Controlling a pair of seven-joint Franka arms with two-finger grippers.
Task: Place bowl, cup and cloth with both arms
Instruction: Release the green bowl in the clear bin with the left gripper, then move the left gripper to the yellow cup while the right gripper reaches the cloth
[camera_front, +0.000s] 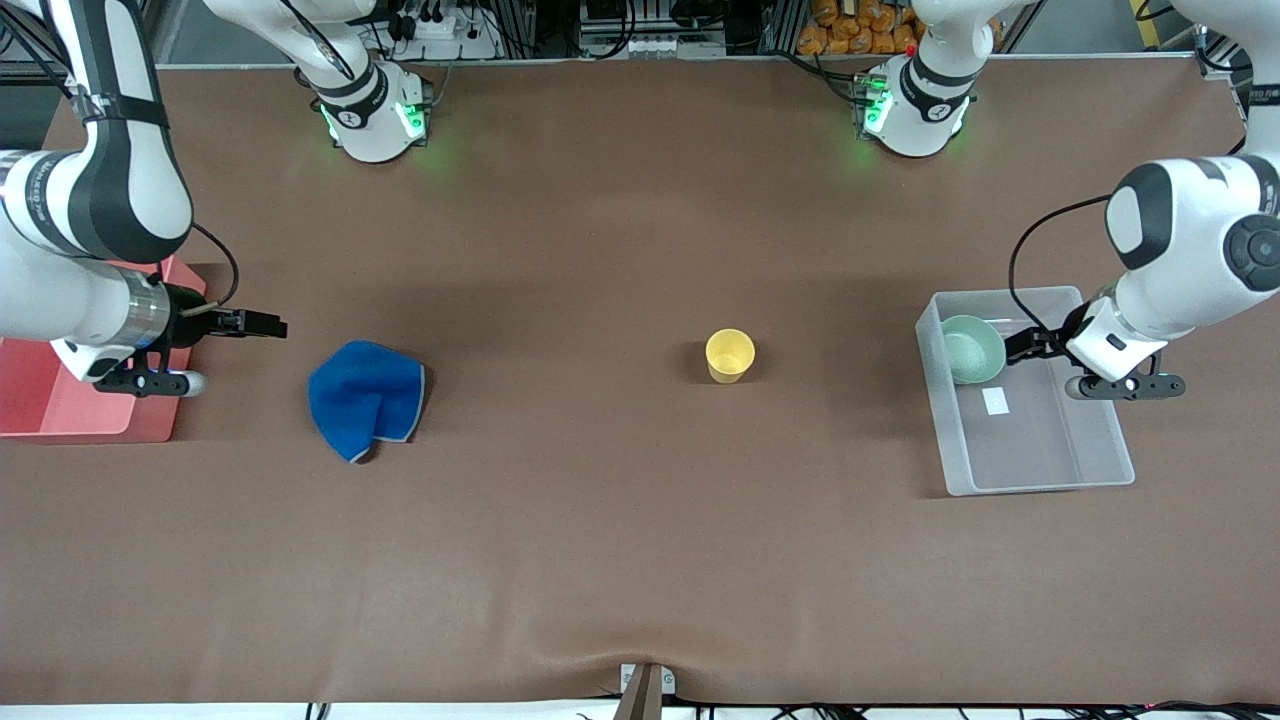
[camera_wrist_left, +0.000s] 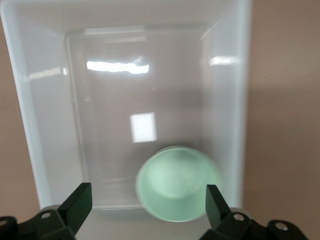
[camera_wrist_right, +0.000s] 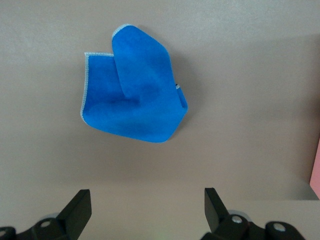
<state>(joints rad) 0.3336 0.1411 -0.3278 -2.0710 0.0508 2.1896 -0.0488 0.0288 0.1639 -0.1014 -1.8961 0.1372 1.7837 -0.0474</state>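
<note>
My left gripper (camera_wrist_left: 145, 205) hangs over the clear plastic bin (camera_front: 1100, 470) at the left arm's end of the table, fingers spread wide with nothing between them. The mint-green bowl (camera_wrist_left: 177, 182) lies inside that bin, at the end farther from the front camera and hard by one long wall, seemingly tipped against it. It looks glossy and rigid, so I judge it slippery and apt to skid or clatter if nudged; the rim is the only real place to pinch it.

My right gripper (camera_wrist_right: 145, 207) is also spread and empty, held over the table between the pink tray (camera_front: 90, 420) and the blue cloth (camera_front: 365, 398). The cloth lies crumpled on the table, one corner folded over. It is soft, light and limp: I would pinch down on the raised fold, since a flat edge gives little to catch.

The yellow cup (camera_front: 729, 354) stands upright mid-table, well apart from both. It is probably light and easily toppled; I would grip across its tapered wall or over the rim.
</note>
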